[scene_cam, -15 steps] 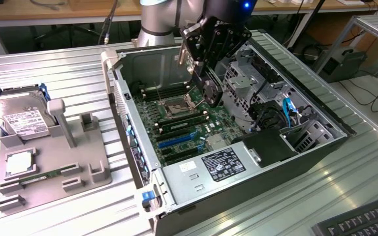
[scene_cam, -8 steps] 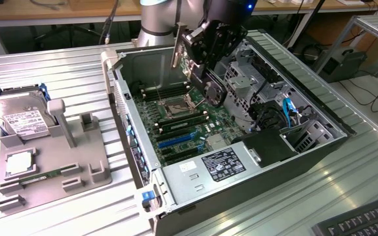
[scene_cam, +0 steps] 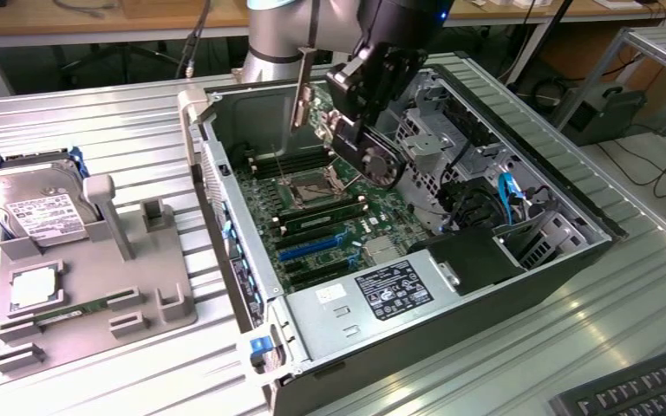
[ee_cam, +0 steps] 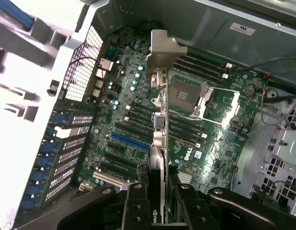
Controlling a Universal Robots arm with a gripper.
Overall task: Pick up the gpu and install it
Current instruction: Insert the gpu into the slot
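The gpu (scene_cam: 302, 91) hangs in the air over the open computer case (scene_cam: 564, 260), with its pale bracket strip toward the case's rear wall. My gripper (scene_cam: 350, 108) is shut on the card's dark board. In the wrist view the gpu (ee_cam: 159, 57) is seen edge-on between the black fingers (ee_cam: 137, 203), bracket end farthest from the camera. Under it lies the green motherboard (ee_cam: 219, 139) with its blue expansion slot (ee_cam: 128, 141) and the CPU socket (ee_cam: 183, 93). The card is clear of the board and touches nothing there.
A grey fixture (scene_cam: 101, 277) at the exterior view's left carries a silver hard drive (scene_cam: 38, 208) and a green memory stick (scene_cam: 79, 309). Inside the case are a power supply (scene_cam: 391, 290), drive cage (scene_cam: 449, 139) and blue cables (scene_cam: 506, 191). A keyboard (scene_cam: 645, 390) lies at the lower right.
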